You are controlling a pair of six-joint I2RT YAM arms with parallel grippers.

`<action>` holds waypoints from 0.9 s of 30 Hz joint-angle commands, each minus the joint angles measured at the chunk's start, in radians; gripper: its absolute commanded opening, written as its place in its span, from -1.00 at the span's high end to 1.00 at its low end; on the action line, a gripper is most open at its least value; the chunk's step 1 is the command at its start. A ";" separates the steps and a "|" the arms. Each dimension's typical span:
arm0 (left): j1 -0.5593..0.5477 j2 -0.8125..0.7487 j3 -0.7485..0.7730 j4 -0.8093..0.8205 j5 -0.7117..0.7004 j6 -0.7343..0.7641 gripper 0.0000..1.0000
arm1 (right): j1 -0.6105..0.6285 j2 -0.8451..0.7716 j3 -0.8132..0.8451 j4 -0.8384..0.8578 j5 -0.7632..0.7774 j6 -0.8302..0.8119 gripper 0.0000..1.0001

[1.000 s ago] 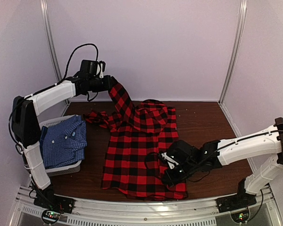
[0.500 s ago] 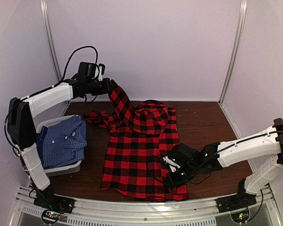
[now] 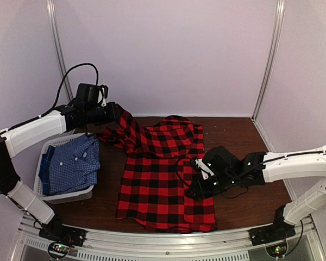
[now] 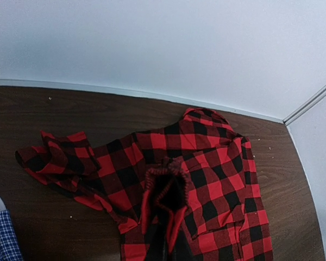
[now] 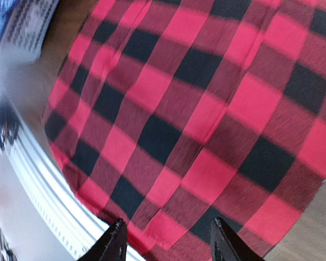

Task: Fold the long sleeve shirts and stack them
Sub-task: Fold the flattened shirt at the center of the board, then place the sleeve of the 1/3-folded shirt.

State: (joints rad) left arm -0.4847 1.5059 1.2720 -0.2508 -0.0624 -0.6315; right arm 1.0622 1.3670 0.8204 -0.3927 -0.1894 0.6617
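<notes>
Under the right gripper point(image 5: 168, 243): the flat lower body of the plaid shirt point(image 3: 163, 179). Jaws apart, nothing between the fingers point(image 5: 115, 242), only cloth lying below them on the table point(image 3: 233, 136).

The left gripper point(image 3: 113, 111) is clamped on a bunched sleeve point(image 3: 127, 128), held up off the table. Cloth drapes from its tips down to the shirt's shoulder, ahead of and below it. The other sleeve is crumpled to that gripper's left.

The blue check shirt point(image 3: 73, 163) sits folded in the basket point(image 3: 70, 194), below and behind the left gripper.

Handling read: light, limp woven cotton with no stiffness, so it sags from any single pinch and drags the rest along. Grippy enough not to slip from a firm pinch, and not fragile.

I'd pinch at seams or edges (cuff, shoulder seam, hem corners), where layers are doubled. Mid-panel grabs will only tent and wrinkle it. Two-point holds are needed to keep a fold line straight.
</notes>
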 commanded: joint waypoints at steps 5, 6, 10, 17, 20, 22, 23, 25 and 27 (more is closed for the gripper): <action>-0.028 -0.063 -0.121 0.019 -0.054 -0.093 1.00 | -0.390 -0.029 0.106 0.179 0.068 -0.048 -0.08; -0.030 -0.071 -0.127 0.016 -0.060 -0.097 1.00 | -0.431 -0.010 0.118 0.208 0.044 -0.047 -0.07; -0.041 -0.096 -0.135 0.009 -0.058 -0.094 1.00 | -0.519 0.092 0.184 0.278 -0.030 -0.064 -0.01; -0.092 -0.115 -0.135 0.013 -0.054 -0.051 1.00 | -0.557 0.232 0.257 0.351 -0.106 -0.054 0.09; -0.106 -0.100 -0.129 0.050 -0.016 -0.014 1.00 | -0.558 0.280 0.260 0.385 -0.140 -0.042 0.14; -0.115 -0.079 -0.113 0.069 0.003 0.011 1.00 | -0.558 0.307 0.253 0.390 -0.159 -0.032 0.17; -0.120 -0.065 -0.097 0.078 0.024 0.032 1.00 | -0.558 0.316 0.249 0.410 -0.164 -0.028 0.19; -0.135 -0.028 -0.057 0.087 0.058 0.070 1.00 | -0.558 0.329 0.244 0.420 -0.166 -0.027 0.21; -0.156 0.015 -0.011 0.103 0.135 0.116 1.00 | -0.561 0.326 0.235 0.416 -0.148 -0.028 0.23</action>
State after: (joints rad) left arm -0.6060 1.4548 1.1687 -0.2348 -0.0498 -0.6228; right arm 0.5102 1.6909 1.0573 -0.0254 -0.3260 0.6247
